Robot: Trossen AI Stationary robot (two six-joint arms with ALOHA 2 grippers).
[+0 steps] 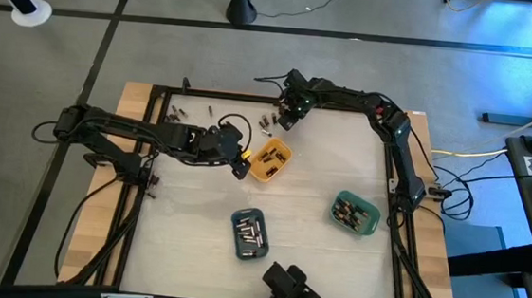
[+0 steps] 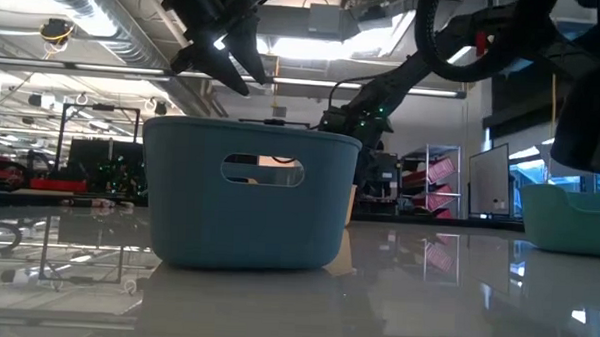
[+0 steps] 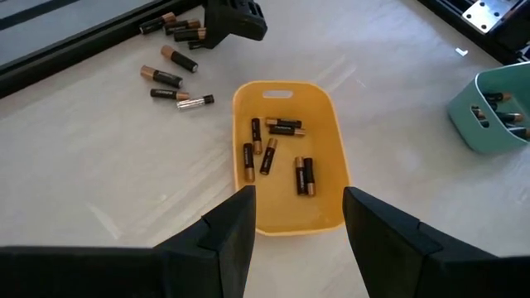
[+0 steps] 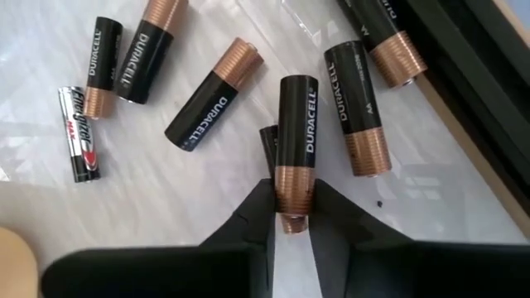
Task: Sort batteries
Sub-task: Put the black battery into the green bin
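Observation:
Several black-and-copper batteries (image 4: 211,95) lie loose on the table near its far edge, with one silver cell (image 4: 79,132) among them. My right gripper (image 4: 294,207) (image 1: 288,115) stands over this group, shut on one battery (image 4: 296,132). A second loose cluster (image 1: 178,114) lies further left. The orange tray (image 3: 327,136) (image 1: 270,159) holds several batteries on its floor. My left gripper (image 3: 298,207) (image 1: 240,166) hovers open above the tray's near-left end with nothing between its fingers. My right gripper pinches the battery's copper end (image 4: 294,178) between its two fingertips (image 4: 257,207). The fingers slant steeply down from above and lie along the battery, whose black end sticks out beyond them over another cell. Whether it is clear of the table I cannot tell.
A slate-blue tray (image 1: 250,233) with batteries stands near the front middle, close before the low camera (image 2: 244,197). A green tray (image 1: 356,213) with batteries sits at the right. The dark frame rail (image 4: 464,74) runs right behind the loose cells.

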